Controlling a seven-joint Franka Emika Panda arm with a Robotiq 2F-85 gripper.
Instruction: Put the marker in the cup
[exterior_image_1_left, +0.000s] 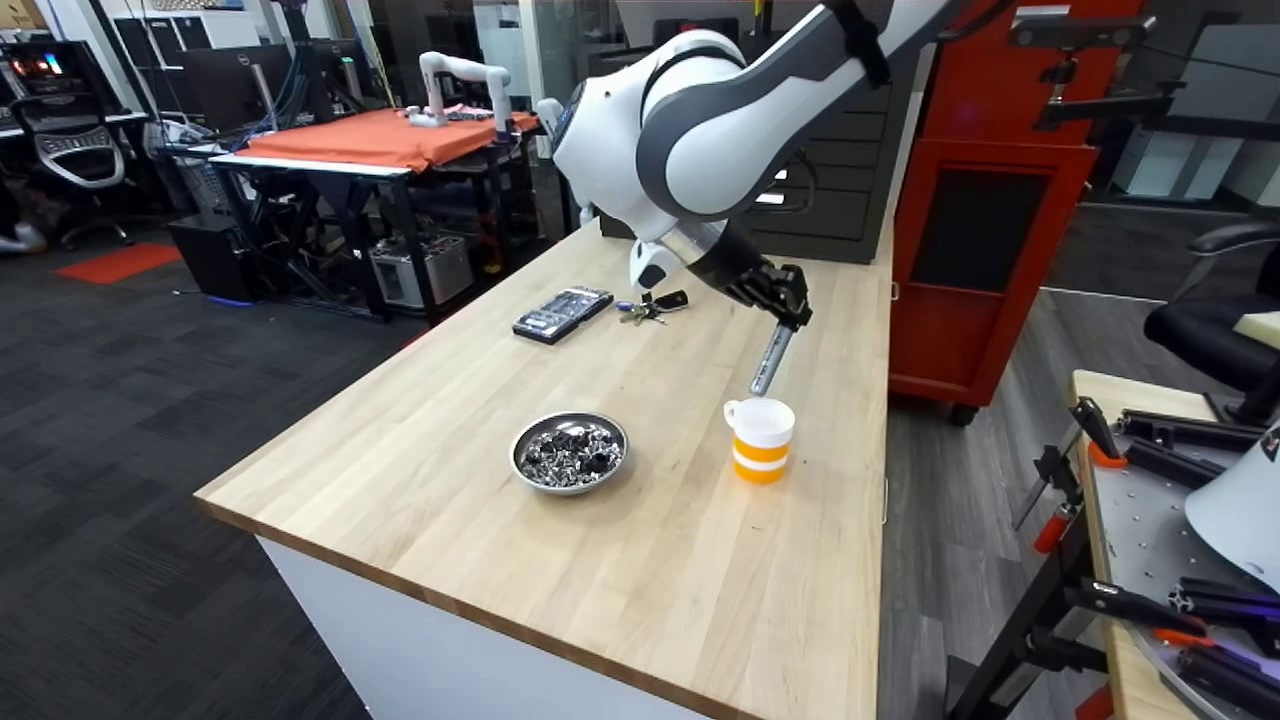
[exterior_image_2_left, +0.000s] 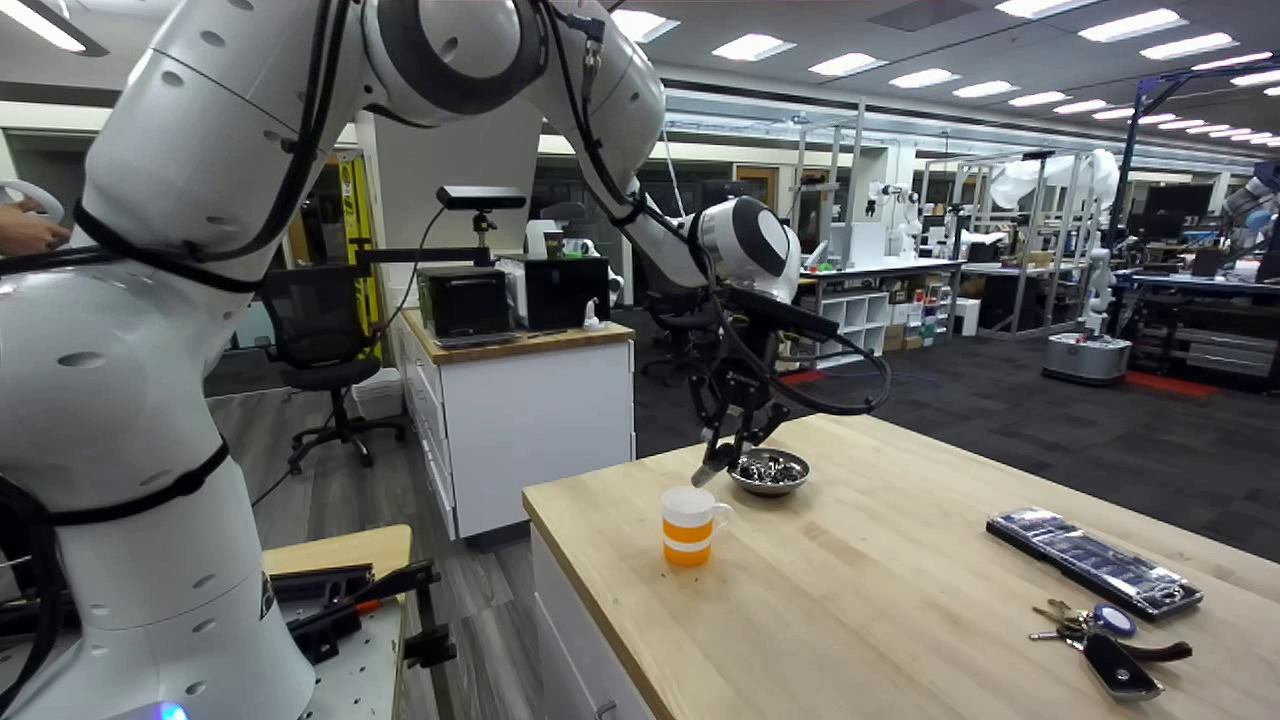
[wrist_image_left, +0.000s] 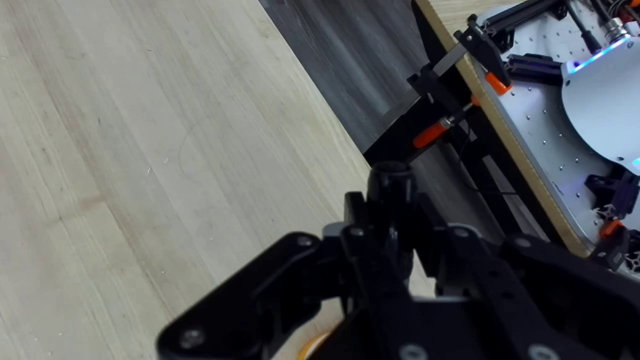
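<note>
The marker (exterior_image_1_left: 772, 360) hung just above the cup (exterior_image_1_left: 762, 440).
It slanted, pinched in the gripper (wrist_image_left: 391, 210); the cup stood upright near the edge of the tabletop (exterior_image_1_left: 660, 580) facing the robot's base (exterior_image_2_left: 170, 600), the metal bowl (exterior_image_1_left: 570, 490) farther in.

The pale-topped desk (exterior_image_1_left: 430, 420) has a white base. Dark carpet (exterior_image_1_left: 130, 450) lies along one long side of the desk, grey planks (exterior_image_1_left: 930, 520) along the opposite side. In an exterior view, a red cabinet (exterior_image_1_left: 1000, 250) stands on the desk's plank side, an orange-draped table (exterior_image_1_left: 350, 140) on its carpet side. In an exterior view, a white cabinet (exterior_image_2_left: 540, 430) stands past the desk's end, and bright ceiling lights (exterior_image_2_left: 755, 47) run in rows beyond the desk.
</note>
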